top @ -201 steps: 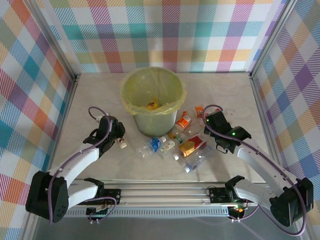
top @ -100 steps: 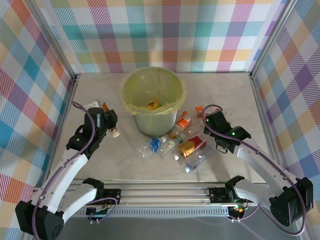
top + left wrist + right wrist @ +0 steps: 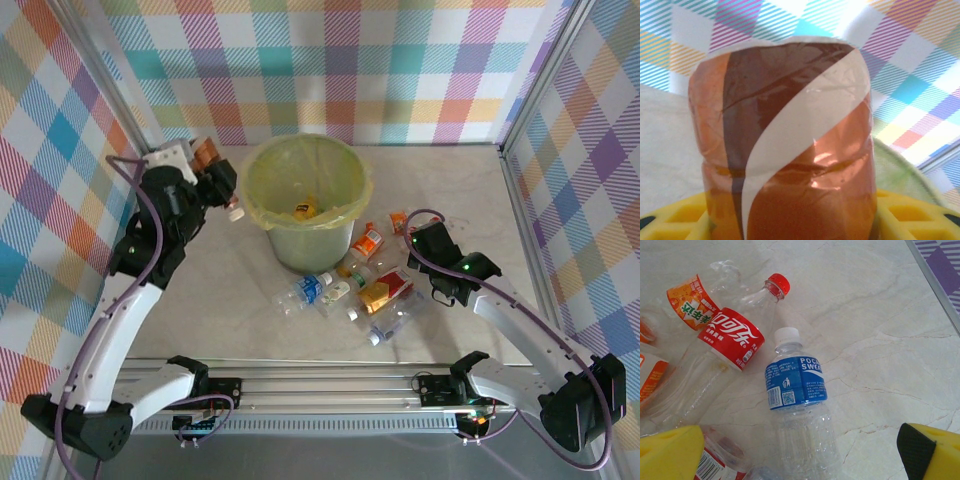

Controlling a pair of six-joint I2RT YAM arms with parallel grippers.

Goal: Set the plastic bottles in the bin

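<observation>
My left gripper (image 3: pixel 213 183) is raised beside the left rim of the bin (image 3: pixel 252 190), shut on a plastic bottle (image 3: pixel 790 150) with a brown, orange and white label; its white cap (image 3: pixel 236 213) points toward the bin. In the left wrist view the yellow fingers (image 3: pixel 912 220) flank that bottle. The pale green bin has a yellow-green bag and an orange bottle (image 3: pixel 303 209) inside. My right gripper (image 3: pixel 432 262) hangs open over the pile of bottles (image 3: pixel 365 290) right of the bin. Below it lie a blue-label bottle (image 3: pixel 795 382), a red-label bottle (image 3: pixel 732 337) and an orange-label one (image 3: pixel 692 302).
The checked walls and metal frame posts (image 3: pixel 510 150) close in the marble table (image 3: pixel 200 300) on three sides. The arms' rail (image 3: pixel 330 405) runs along the near edge. Bare table lies to the left of the bin and behind it.
My left arm has lifted the brown-label bottle off the table and swung it up and back to the bin's left rim. The right arm has not moved.
</observation>
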